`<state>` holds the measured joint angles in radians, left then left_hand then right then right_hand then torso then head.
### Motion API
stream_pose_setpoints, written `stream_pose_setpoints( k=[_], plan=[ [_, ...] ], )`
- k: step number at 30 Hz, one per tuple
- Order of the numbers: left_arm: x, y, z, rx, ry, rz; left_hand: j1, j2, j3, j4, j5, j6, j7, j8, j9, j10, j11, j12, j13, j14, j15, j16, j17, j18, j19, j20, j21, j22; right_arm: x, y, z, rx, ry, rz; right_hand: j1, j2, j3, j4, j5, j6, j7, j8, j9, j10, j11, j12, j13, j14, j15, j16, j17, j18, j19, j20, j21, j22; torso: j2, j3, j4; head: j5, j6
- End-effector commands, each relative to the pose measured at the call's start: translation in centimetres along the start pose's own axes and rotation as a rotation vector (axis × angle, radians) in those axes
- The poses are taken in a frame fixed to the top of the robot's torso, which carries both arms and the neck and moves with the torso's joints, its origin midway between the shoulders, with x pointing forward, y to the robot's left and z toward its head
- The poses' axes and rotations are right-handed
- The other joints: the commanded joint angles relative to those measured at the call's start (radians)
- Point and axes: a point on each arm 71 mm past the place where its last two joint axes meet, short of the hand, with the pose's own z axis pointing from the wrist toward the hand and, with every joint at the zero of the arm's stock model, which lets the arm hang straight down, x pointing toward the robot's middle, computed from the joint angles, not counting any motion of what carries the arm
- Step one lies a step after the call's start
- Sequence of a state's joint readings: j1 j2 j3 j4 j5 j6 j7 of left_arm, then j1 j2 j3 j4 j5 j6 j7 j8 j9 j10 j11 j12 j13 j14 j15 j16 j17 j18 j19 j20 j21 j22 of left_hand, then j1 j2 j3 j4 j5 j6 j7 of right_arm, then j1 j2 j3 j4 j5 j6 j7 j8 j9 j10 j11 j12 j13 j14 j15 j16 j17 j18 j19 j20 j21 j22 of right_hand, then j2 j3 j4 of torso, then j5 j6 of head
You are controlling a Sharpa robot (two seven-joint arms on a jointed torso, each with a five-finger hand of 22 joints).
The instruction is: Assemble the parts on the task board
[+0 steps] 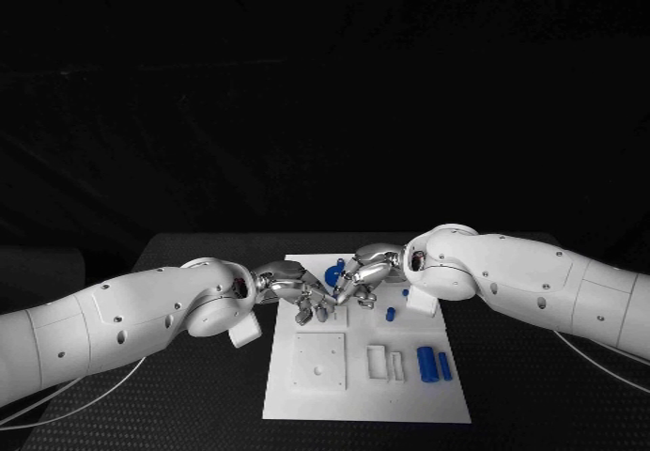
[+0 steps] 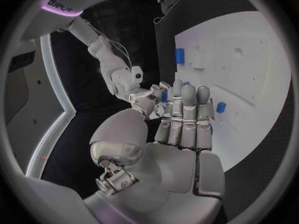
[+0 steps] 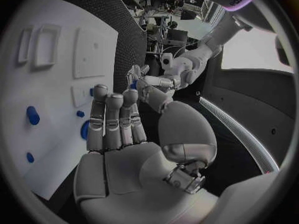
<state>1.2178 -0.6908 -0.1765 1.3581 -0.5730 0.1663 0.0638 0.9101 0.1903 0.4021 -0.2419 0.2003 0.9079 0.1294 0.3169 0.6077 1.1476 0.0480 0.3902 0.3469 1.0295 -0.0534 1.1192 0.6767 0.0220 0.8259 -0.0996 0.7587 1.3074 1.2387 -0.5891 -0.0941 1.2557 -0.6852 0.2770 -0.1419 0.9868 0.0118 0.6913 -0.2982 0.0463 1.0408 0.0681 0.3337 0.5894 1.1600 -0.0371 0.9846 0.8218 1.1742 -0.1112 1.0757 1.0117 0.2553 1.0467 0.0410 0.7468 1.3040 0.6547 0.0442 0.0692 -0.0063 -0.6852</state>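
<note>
Meeting at the task board's (image 1: 365, 385) twelve o'clock end, a blue part (image 1: 333, 274) is pinched between the left hand (image 1: 301, 293) and right hand (image 1: 363, 278); alignment should be checked before pressing.

The head camera looks down from above at the white board (image 1: 365, 376) in the lower middle of the frame. Each wrist camera sits close behind its own hand, the left hand (image 2: 184, 122) and the right hand (image 3: 115, 122), facing the same board.
</note>
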Motion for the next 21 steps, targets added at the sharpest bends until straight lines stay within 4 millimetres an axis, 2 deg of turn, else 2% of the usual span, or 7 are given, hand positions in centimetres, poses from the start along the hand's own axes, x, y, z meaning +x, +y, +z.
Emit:
stream_pose_setpoints(
  k=[1,9,12,15,16,19,21],
  plan=[
    [0.55,-1.52,0.45,0.086,0.021,-0.045,-0.002,0.019,0.005,-0.002,0.007,0.01,-0.004,0.008,0.007,0.013,-0.007,0.007,-0.001,-0.001,-0.009,0.007,0.001,-0.003,0.001,-0.055,0.004,0.022,0.61,0.06,0.3,-0.003,0.024,0.002,0.004,0.009,-0.003,0.003,0.003,0.012,0.006,0.007,0.051,0.0,0.001,-0.006,0.002,-0.001,-0.004,-0.002,0.001,0.007,-0.01,0.0,-0.002,0.001,0.0,0.0,0.0004,0.0,-0.001],
    [0.56,-1.53,0.48,0.087,0.024,-0.045,-0.026,0.047,-0.002,-0.02,0.037,0.018,-0.01,0.015,0.019,0.018,-0.01,0.013,-0.001,-0.001,-0.013,0.015,0.003,-0.007,-0.001,-0.06,0.01,0.022,0.44,-0.09,0.17,-0.005,0.018,0.036,0.003,0.017,0.009,0.005,0.003,-0.025,0.022,-0.015,0.053,-0.032,0.017,-0.041,-0.003,-0.033,0.004,-0.035,-0.007,0.005,-0.043,0.016,-0.029,-0.009,0.0,-0.0001,0.0004,0.002,-0.001],
    [0.53,-1.48,0.42,0.087,0.026,-0.046,-0.033,0.053,-0.002,-0.028,0.047,0.018,-0.011,0.016,0.023,0.017,-0.01,0.014,-0.001,-0.002,-0.013,0.017,0.003,-0.008,-0.001,-0.061,0.012,0.022,0.38,-0.17,0.13,-0.001,0.015,0.037,-0.002,-0.021,0.034,0.007,0.005,-0.068,0.042,-0.042,0.046,-0.069,0.039,-0.08,-0.018,-0.068,0.024,-0.071,-0.021,-0.001,-0.08,0.033,-0.062,-0.023,0.0,-0.0002,0.0005,0.002,-0.001],
    [0.53,-1.48,0.43,0.087,0.027,-0.046,-0.036,0.056,-0.002,-0.031,0.051,0.018,-0.011,0.017,0.024,0.017,-0.011,0.015,-0.001,-0.002,-0.013,0.019,0.003,-0.008,-0.001,-0.062,0.013,0.022,0.33,-0.22,0.09,0.001,0.012,0.038,-0.008,-0.035,0.047,0.008,0.011,-0.089,0.054,-0.059,0.038,-0.084,0.05,-0.104,-0.031,-0.082,0.039,-0.09,-0.029,-0.001,-0.096,0.045,-0.079,-0.029,0.0,-0.0005,0.0,0.003,-0.001],
    [0.54,-1.48,0.42,0.088,0.029,-0.046,-0.038,0.057,-0.001,-0.033,0.054,0.019,-0.011,0.017,0.025,0.018,-0.011,0.015,-0.001,-0.001,-0.014,0.019,0.003,-0.009,-0.001,-0.062,0.013,0.022,0.32,-0.24,0.09,0.001,0.013,0.038,-0.008,-0.043,0.054,0.007,0.049,-0.096,0.059,-0.066,0.034,-0.09,0.055,-0.114,-0.037,-0.09,0.045,-0.1,-0.033,-0.001,-0.105,0.05,-0.088,-0.032,0.0,-0.0004,-0.0002,0.003,-0.001],
    [0.54,-1.46,0.41,0.088,0.031,-0.046,-0.04,0.059,-0.001,-0.034,0.056,0.019,-0.011,0.017,0.026,0.018,-0.011,0.016,-0.001,-0.001,-0.014,0.02,0.003,-0.009,-0.001,-0.062,0.014,0.022,0.25,-0.33,0.06,0.004,0.011,0.039,-0.01,-0.053,0.06,0.007,0.102,-0.106,0.066,-0.077,0.027,-0.099,0.062,-0.129,-0.047,-0.099,0.055,-0.113,-0.038,0.001,-0.117,0.061,-0.099,-0.034,0.0,-0.0001,0.0002,0.004,-0.001],
    [0.52,-1.43,0.37,0.087,0.032,-0.047,-0.04,0.06,0.0,-0.035,0.057,0.019,-0.011,0.017,0.026,0.017,-0.011,0.016,-0.001,-0.001,-0.014,0.02,0.003,-0.009,-0.001,-0.062,0.014,0.022,0.22,-0.38,0.02,0.005,0.01,0.04,-0.011,-0.054,0.06,0.007,0.12,-0.109,0.068,-0.08,0.025,-0.103,0.064,-0.134,-0.051,-0.102,0.058,-0.118,-0.04,0.002,-0.121,0.065,-0.104,-0.034,0.0,0.0,0.0001,0.004,-0.003]
  ],
)
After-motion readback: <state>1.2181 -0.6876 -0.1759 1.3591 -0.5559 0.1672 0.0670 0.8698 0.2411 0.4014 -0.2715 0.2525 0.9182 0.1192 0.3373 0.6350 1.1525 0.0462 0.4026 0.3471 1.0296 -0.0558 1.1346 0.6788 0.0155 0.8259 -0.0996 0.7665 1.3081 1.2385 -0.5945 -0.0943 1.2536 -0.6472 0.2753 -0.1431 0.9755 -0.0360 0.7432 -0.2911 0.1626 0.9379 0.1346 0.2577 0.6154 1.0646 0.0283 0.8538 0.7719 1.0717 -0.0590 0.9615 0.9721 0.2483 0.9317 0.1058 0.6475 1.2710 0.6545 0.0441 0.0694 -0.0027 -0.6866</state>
